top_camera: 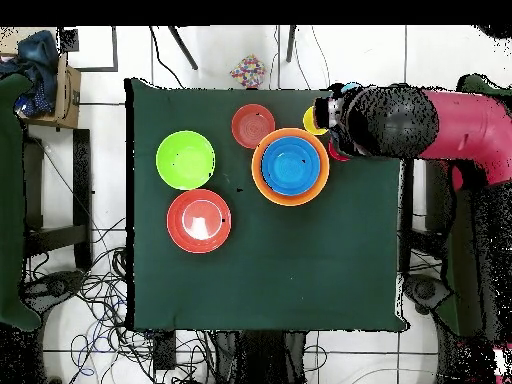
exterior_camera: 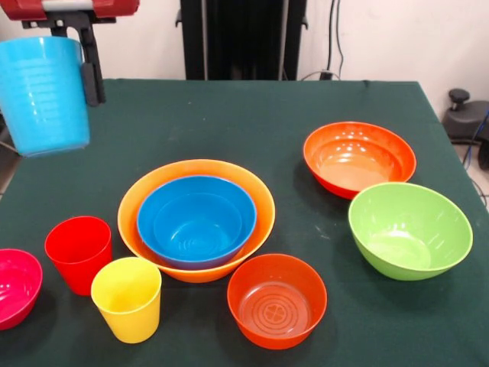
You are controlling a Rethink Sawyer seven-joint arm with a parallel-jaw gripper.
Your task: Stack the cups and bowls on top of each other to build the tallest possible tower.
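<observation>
My gripper [exterior_camera: 82, 76] is shut on the rim of the light blue cup [exterior_camera: 42, 95] and holds it high above the table's left side in the front view. The tower is the largest pale orange bowl [exterior_camera: 263, 206] with the blue bowl [exterior_camera: 196, 218] nested in it, mid-table. The red cup [exterior_camera: 78, 252] and yellow cup [exterior_camera: 127, 298] stand upright at the front left, beside the magenta bowl [exterior_camera: 15, 287]. In the overhead view the arm [top_camera: 400, 120] hides the held cup. I see no small light blue bowl.
A lime green bowl [exterior_camera: 409, 229] and a wide red-orange bowl [exterior_camera: 359, 158] sit on the right. A smaller red-orange bowl [exterior_camera: 276, 300] sits in front of the tower. The green cloth [exterior_camera: 229, 115] covers the table to its edges.
</observation>
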